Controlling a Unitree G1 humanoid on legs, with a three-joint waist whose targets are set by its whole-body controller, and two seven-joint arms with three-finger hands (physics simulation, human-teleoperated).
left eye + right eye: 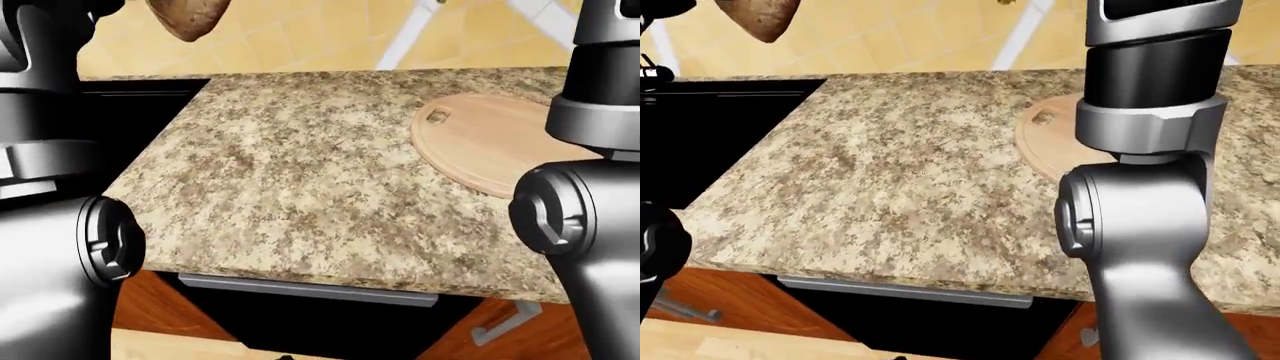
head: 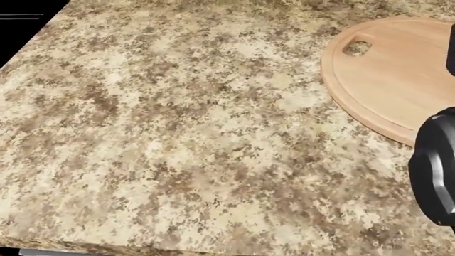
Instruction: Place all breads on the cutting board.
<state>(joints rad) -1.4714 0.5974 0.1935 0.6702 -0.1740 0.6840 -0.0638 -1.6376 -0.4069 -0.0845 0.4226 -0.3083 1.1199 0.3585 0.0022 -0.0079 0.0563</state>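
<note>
Brown crusty bread aloft; round wooden cutting board bare.

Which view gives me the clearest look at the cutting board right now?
The head view: the cutting board fills its upper right, handle hole visible, nothing on the part shown. The left-eye view shows it smaller, partly behind the right arm; the right-eye view shows only its left edge.

Cutting board on speckled counter

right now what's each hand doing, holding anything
Left hand: out of view; a bread hangs at the top left, its grip unseen.
Right hand: out of view; only the right arm shows.
</note>
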